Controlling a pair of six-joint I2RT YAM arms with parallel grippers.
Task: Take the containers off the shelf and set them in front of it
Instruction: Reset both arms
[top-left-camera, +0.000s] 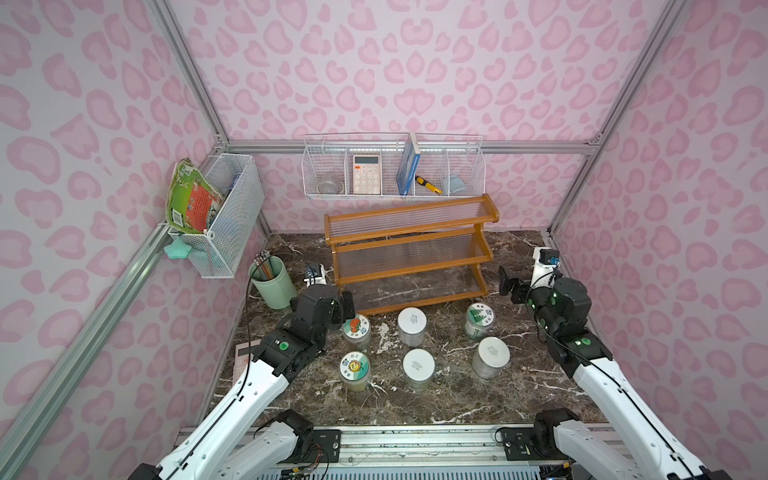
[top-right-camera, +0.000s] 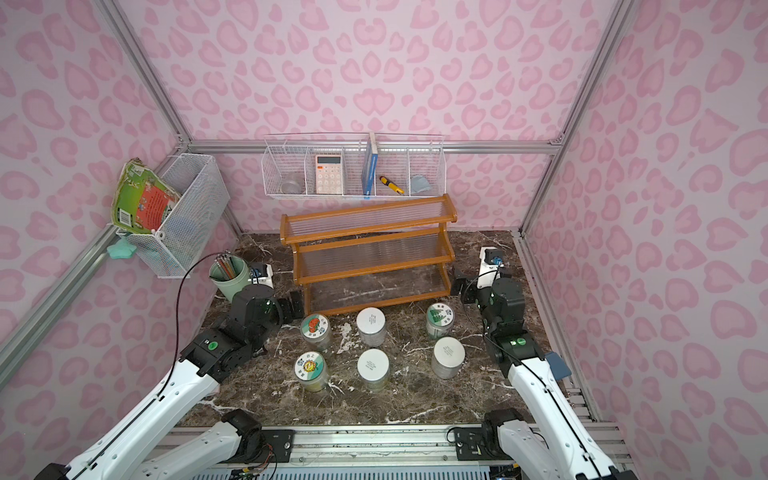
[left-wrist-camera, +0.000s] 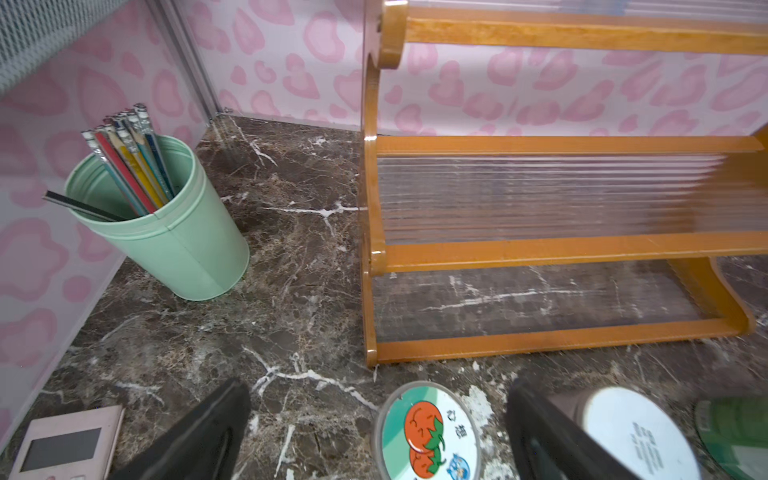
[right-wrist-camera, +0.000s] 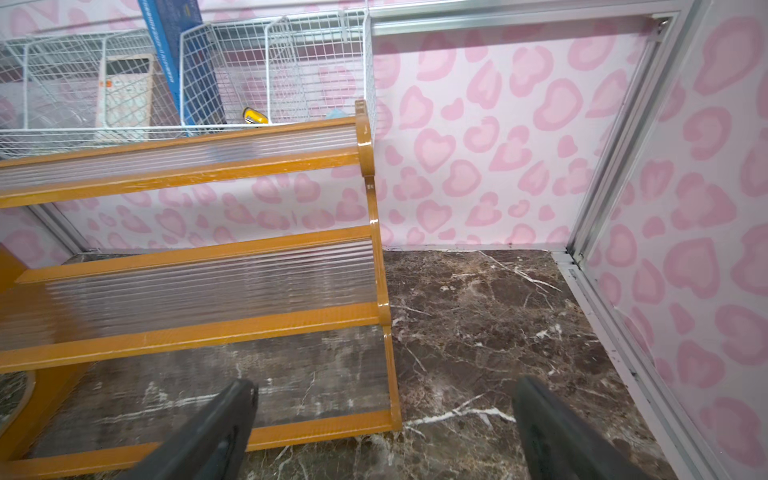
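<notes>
Sun-sticker lid (top-left-camera: 354, 365) reads 日上 — plain lid (top-left-camera: 418, 364) print illegible.

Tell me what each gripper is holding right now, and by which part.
Nothing is held. The left gripper and the right gripper both stand open and empty; the tomato-sticker jar near the left one stands free on the table.
</notes>
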